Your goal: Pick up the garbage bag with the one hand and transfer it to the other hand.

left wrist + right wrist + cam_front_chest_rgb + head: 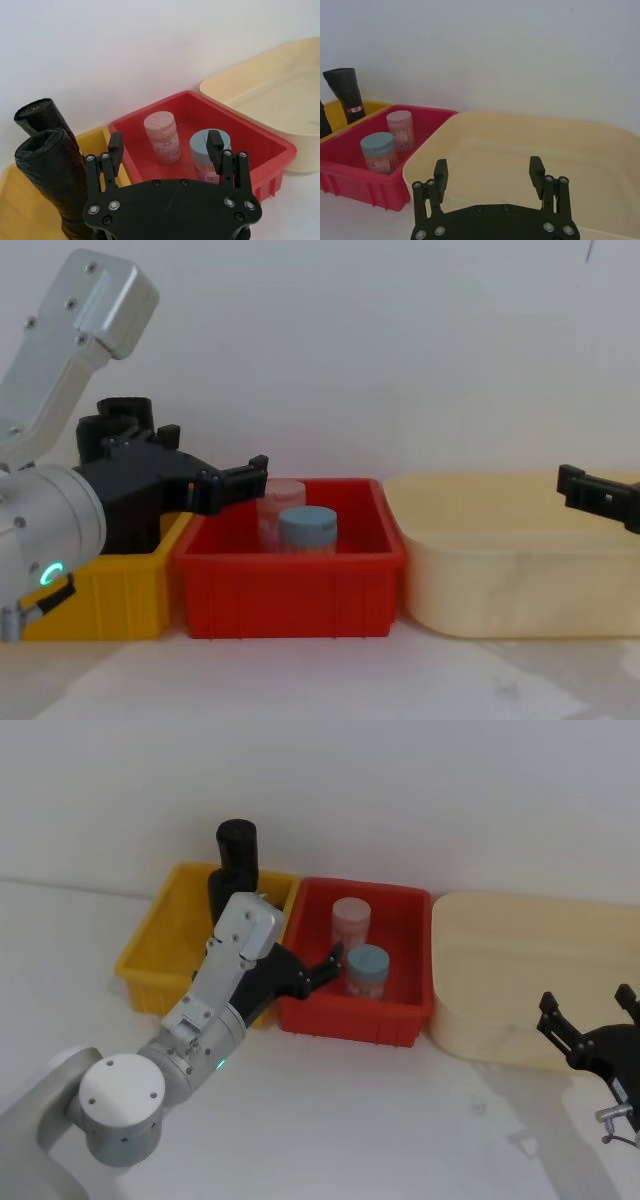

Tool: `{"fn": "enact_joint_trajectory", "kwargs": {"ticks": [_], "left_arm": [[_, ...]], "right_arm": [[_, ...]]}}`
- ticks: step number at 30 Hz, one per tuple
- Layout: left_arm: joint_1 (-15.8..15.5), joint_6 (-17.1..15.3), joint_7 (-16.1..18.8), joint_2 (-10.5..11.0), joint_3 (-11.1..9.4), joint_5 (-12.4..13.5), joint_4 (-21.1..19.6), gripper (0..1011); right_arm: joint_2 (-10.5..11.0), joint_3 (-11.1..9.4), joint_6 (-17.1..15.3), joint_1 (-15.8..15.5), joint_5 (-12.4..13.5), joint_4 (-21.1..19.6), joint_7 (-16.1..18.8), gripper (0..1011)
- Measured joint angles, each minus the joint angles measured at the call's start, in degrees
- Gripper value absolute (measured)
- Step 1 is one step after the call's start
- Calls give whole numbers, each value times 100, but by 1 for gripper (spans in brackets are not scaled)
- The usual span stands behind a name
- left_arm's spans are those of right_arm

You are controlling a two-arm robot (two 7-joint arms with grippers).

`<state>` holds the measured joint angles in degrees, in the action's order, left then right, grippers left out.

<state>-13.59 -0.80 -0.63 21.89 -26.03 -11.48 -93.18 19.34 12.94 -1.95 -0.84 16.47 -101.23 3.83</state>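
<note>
- The left gripper (pixel 165 146), fingers spread and empty, hangs at the red bin's (pixel 270 150) left rim.
- The garbage bag (pixel 47 170) stands in the yellow bin (pixel 20 210), its base hidden behind that gripper.
- The right gripper (pixel 488 172), also spread, hangs over the cream tub (pixel 570 150).

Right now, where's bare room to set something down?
Free: the cream tub, floor bare, right hand hovering at its front edge; the table before the bins. Crowded: red bin, two jars plus the left hand over its rim; yellow bin, two black rolls.
</note>
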Motion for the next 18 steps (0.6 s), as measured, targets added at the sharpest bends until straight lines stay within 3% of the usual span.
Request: {"fn": "enact_joint_trajectory", "kwargs": {"ticks": [18], "left_arm": [[0,0,0,0,0,0,0,1001]], "right_arm": [[0,0,0,0,0,0,0,1001]]}}
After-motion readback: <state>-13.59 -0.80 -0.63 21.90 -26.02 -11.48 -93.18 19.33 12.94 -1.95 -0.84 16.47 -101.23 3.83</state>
